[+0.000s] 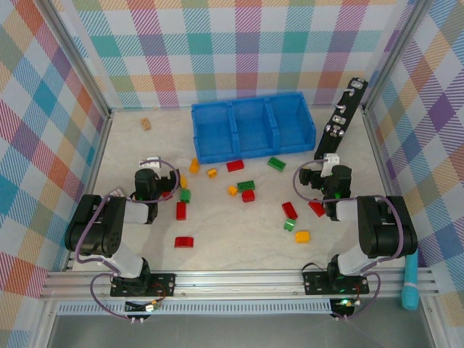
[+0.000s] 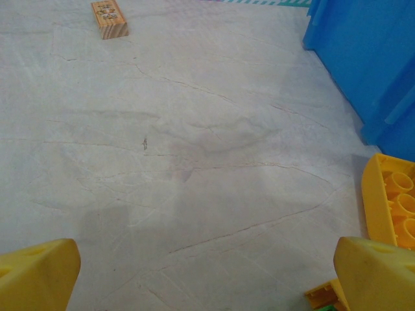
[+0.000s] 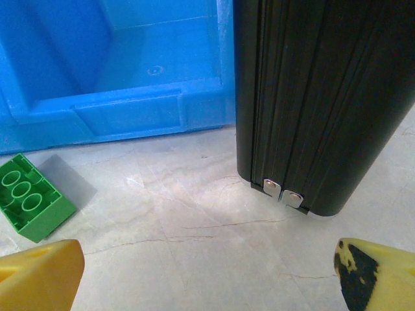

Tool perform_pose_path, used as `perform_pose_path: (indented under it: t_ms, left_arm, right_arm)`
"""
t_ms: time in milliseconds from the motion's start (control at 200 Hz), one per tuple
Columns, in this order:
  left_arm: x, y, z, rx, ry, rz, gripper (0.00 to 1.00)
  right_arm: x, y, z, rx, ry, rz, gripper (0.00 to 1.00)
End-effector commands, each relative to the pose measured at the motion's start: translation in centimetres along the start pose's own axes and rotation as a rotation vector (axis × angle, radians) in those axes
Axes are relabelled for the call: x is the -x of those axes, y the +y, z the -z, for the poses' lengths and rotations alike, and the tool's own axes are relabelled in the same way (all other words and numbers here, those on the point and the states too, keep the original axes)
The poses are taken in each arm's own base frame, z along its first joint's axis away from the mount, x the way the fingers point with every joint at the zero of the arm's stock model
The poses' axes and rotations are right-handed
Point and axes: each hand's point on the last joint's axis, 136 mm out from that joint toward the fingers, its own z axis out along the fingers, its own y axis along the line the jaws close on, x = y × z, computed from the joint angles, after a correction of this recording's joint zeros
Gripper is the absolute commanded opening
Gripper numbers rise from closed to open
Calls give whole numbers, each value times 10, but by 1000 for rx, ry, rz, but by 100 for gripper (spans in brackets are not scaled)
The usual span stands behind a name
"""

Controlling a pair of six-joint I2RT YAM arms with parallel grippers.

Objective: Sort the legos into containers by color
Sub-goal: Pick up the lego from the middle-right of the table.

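Note:
The blue three-compartment bin (image 1: 252, 129) stands at the back middle of the table, and all its compartments look empty. Red, green and yellow-orange legos lie scattered in front of it, among them a red brick (image 1: 235, 166), a green brick (image 1: 276, 164) and a yellow-orange brick (image 1: 302, 236). My left gripper (image 1: 150, 168) (image 2: 207, 285) hangs open over bare table, a yellow-orange brick (image 2: 392, 207) just to its right. My right gripper (image 1: 331, 163) (image 3: 207, 282) is open too, with nothing between its fingers. A green brick (image 3: 29, 197) lies to its left, near the bin (image 3: 130, 78).
A tall black post (image 1: 341, 119) (image 3: 324, 97) leans at the bin's right end, close ahead of my right gripper. A small tan block (image 1: 146, 123) (image 2: 109, 18) lies at the back left. Checked walls close in three sides of the table.

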Motion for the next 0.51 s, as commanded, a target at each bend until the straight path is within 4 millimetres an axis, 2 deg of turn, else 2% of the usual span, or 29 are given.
perform_pose_path:
  t_ms: [0, 55, 140, 190, 240, 310, 370, 500]
  left_arm:
    - [9, 0, -1, -8, -24, -6, 100]
    - [9, 0, -2, -10, -19, -6, 100]
    - [13, 6, 1, 26, -36, 8, 100]
    - [22, 8, 0, 42, -14, 13, 100]
    - [35, 3, 5, 51, 21, -14, 100]
    - [68, 4, 20, 112, 29, -2, 100]
    - [97, -2, 35, 113, 52, 59, 100]
    - [145, -33, 63, 40, 88, 47, 100]
  right_arm:
    - [14, 5, -1, 25, -38, 14, 99]
    - [14, 5, 0, 24, -39, 13, 99]
    - [29, -11, 4, -73, -4, -32, 99]
    - [36, -15, 10, -114, 86, -76, 99]
    - [48, -11, 19, -105, 132, -111, 99]
    - [55, -9, 37, -118, 191, -189, 99]
    - [53, -11, 52, -157, 267, -242, 99]
    - [41, -19, 90, -266, 380, -350, 99]
